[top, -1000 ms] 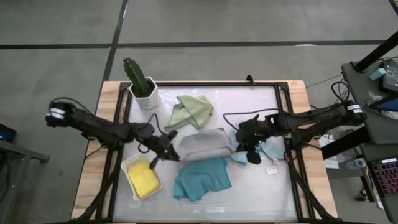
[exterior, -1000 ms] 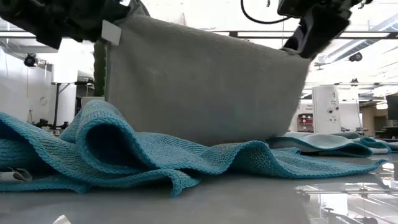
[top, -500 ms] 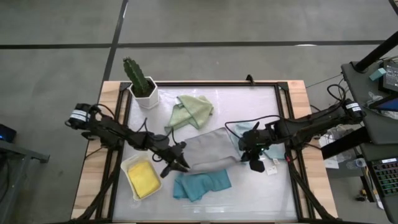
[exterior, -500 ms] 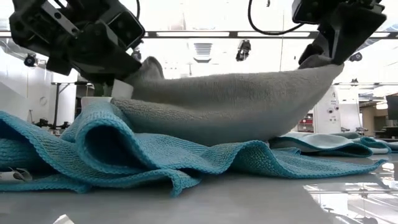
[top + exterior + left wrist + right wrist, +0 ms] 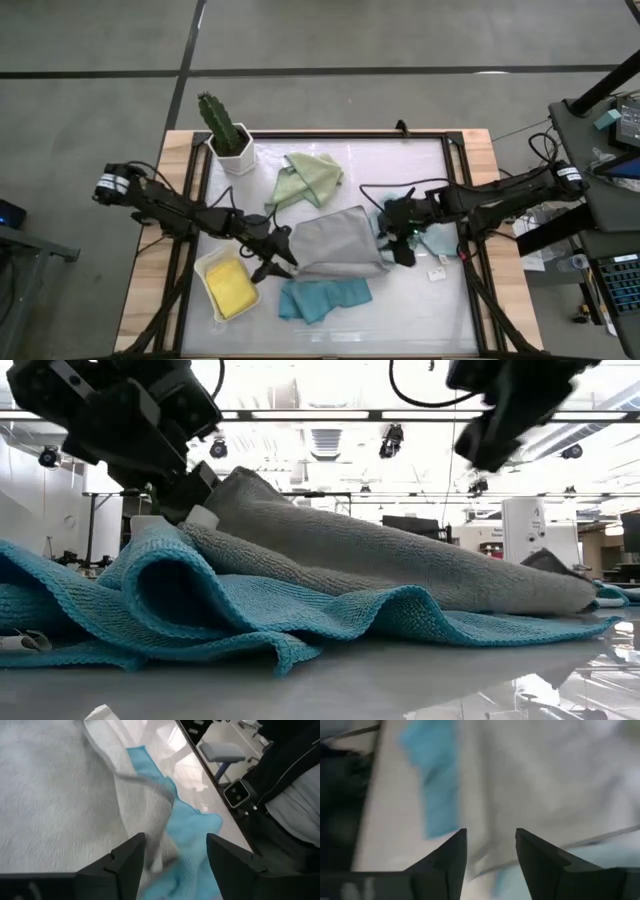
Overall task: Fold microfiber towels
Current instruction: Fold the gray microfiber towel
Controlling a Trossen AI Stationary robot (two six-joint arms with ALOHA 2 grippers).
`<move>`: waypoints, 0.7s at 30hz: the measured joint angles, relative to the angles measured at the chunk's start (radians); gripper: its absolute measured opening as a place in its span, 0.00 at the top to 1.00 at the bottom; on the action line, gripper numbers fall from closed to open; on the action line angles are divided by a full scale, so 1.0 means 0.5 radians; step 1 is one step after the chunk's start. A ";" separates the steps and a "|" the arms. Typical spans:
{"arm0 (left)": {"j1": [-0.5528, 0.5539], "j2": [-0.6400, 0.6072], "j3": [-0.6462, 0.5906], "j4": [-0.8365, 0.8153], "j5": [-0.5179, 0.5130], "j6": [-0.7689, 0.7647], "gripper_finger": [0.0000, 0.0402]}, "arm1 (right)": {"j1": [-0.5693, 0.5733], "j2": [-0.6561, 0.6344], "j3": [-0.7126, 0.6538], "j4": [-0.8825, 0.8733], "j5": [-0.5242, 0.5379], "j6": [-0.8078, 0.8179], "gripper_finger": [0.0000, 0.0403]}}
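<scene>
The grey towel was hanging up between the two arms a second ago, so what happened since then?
Both pincers let go. The grey towel dropped and now lies folded over the teal towel. The left pincer and right pincer stand open at its two sides. The green towel, yellow towel and cactus stayed put.

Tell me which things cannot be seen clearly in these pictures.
- Pale blue towel: high view, mostly hidden under the right end effector.
- Teal towel: high view, partly covered by the grey towel.
- Yellow towel: absent from the low view.
- Right wrist view: everything blurred.
</scene>
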 joint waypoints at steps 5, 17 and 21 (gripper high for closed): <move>0.015 -0.251 -0.001 -0.278 -0.121 0.030 0.51 | -0.195 0.124 0.000 0.261 0.040 -0.228 0.59; 0.019 -0.492 -0.027 -0.653 -0.792 0.185 0.51 | -0.586 0.860 0.310 0.799 -0.019 -0.589 0.65; 0.022 -0.455 -0.029 -0.689 -0.881 0.201 0.51 | -0.631 1.187 0.595 0.782 -0.244 -0.704 0.66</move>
